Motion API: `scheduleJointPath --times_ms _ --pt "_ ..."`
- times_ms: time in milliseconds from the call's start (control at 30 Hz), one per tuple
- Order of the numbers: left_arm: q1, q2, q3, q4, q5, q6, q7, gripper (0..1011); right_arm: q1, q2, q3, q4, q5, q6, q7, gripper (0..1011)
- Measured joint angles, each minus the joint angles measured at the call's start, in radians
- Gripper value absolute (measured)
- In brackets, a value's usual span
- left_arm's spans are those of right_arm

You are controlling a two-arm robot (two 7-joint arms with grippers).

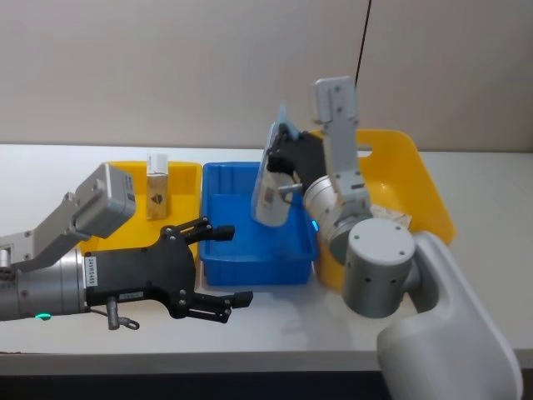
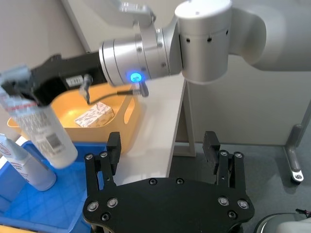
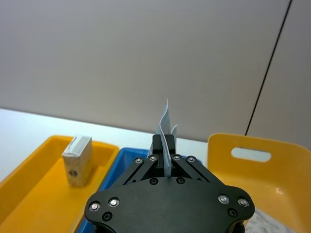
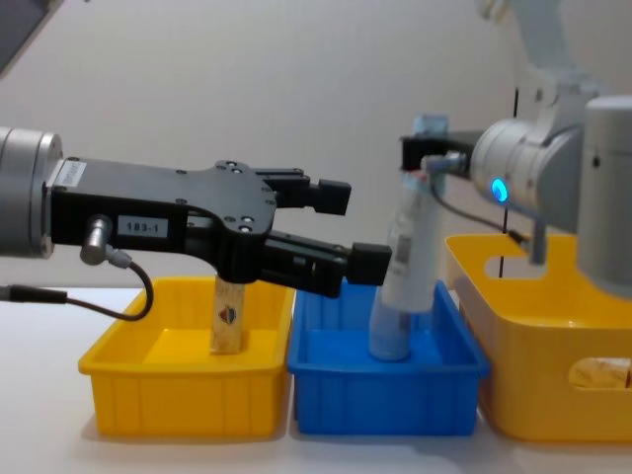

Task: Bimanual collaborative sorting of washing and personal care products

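Looking down from the head, the right gripper (image 1: 281,142) pinches the tall light-blue flat pouch (image 1: 271,179) by its top over the blue plastic tray (image 1: 218,262), while chest-side the left gripper (image 4: 341,229) hangs spread wide, holding nothing.

A tall light-blue flat pouch (image 4: 410,252) carries a barcode label. A slim beige carton (image 1: 156,197) bears a dark round emblem. A white-grey marbled boxy pack (image 2: 94,115) lies in the large yellow handled basket (image 1: 429,187). The left yellow plastic tray (image 4: 183,380) adjoins the blue plastic tray (image 4: 387,387). Both grippers are black, with grey arms.
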State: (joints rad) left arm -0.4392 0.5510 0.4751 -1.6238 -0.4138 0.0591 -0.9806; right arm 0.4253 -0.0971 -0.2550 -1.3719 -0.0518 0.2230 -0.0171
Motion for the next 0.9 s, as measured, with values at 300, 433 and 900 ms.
scheduleJointPath --times_ms 300,433,900 --pt "0.0 0.0 0.0 0.0 0.0 0.0 0.0 1001 0.006 0.004 0.053 -0.052 0.011 0.0 -0.008 4" --pt "0.0 0.0 0.0 0.0 0.0 0.0 0.0 1002 0.013 0.007 0.076 -0.062 0.015 -0.002 -0.015 5" --pt "0.0 0.0 0.0 0.0 0.0 0.0 0.0 1001 0.046 0.021 0.153 -0.051 0.013 -0.021 -0.051 4"
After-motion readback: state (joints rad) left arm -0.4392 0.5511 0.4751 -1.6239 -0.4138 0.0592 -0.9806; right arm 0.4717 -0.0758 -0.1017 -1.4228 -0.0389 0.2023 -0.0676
